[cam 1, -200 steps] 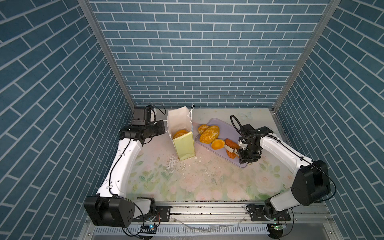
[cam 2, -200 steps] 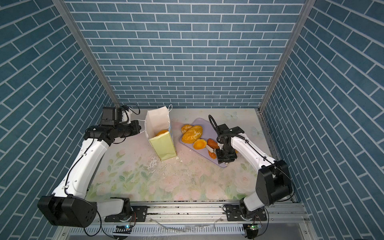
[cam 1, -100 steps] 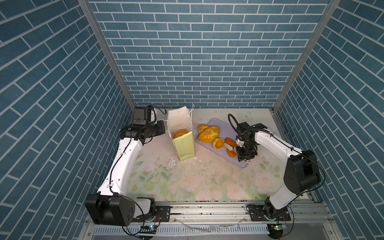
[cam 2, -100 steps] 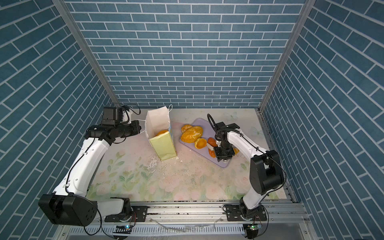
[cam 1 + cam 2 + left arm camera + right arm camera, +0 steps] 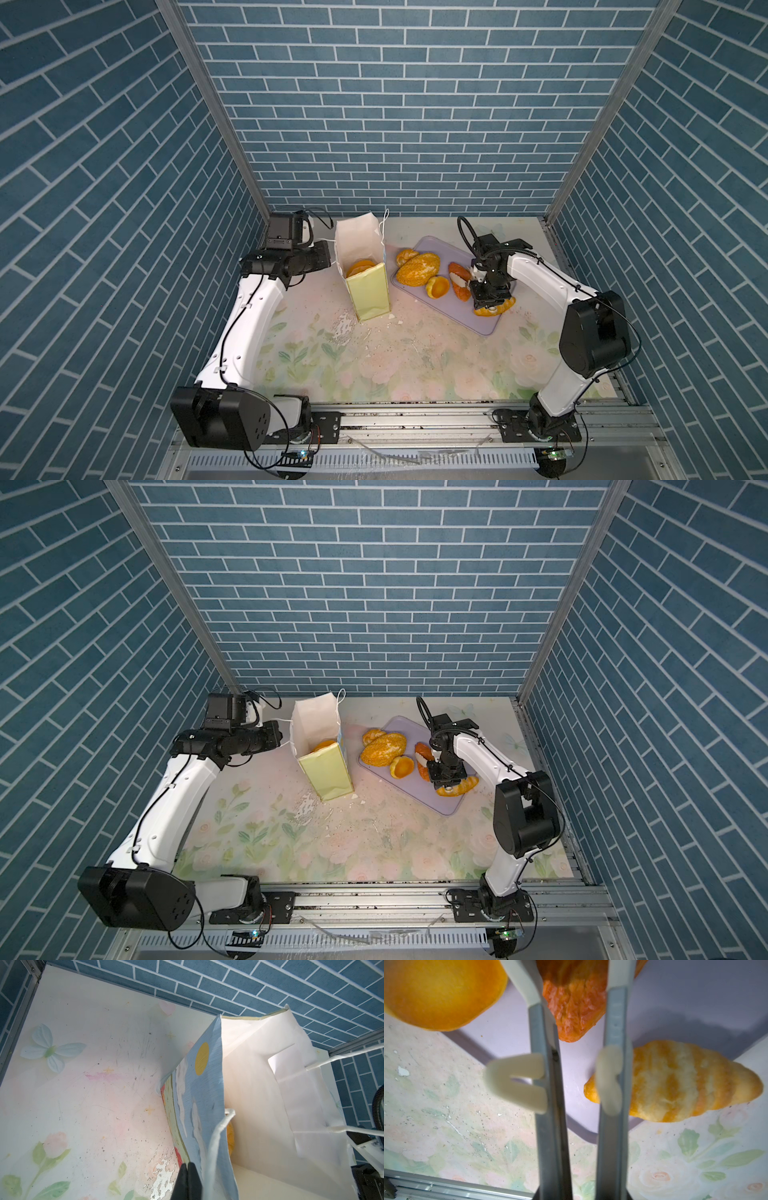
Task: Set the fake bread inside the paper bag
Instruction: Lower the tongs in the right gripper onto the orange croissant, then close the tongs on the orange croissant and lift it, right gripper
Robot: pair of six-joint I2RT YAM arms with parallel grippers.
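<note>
Top views both show the pale floral surface (image 5: pixel 415 365), worn and flaked near the middle, with bare room across the lower half of the frame. Left of centre stands the tall, narrow paper bag (image 5: pixel 370 291), yellow-green outside and white inside, its mouth open upward. One orange pastry (image 5: pixel 359 268) already shows inside it. Right of the bag lies the flat lavender rectangular tray (image 5: pixel 486 326), which carries the rest of the fake bread (image 5: pixel 383 749). On it are a seeded golden oval loaf (image 5: pixel 417 269), an orange tart shell (image 5: pixel 437 286) and a dark orange pastry (image 5: pixel 575 1007) with a flaky texture. A pale striped croissant (image 5: pixel 685 1082) lies across the tray's rim.

The right claw (image 5: pixel 573 976) stands narrow, one jaw on each side of the dark orange pastry, apparently pinching it. The left claw (image 5: pixel 188 1180) is pressed shut at the bag's near rim, seemingly on its white cord handle (image 5: pixel 216 1142).

The pastries look light and mostly matte. Their tapered ends would squirt out of a pinch, so a hold across the thick middle suits best. The bag's thin paper walls will likely buckle if bumped, and its mouth is tight. The load must rise above the loaf and the rim, then drop straight in.
</note>
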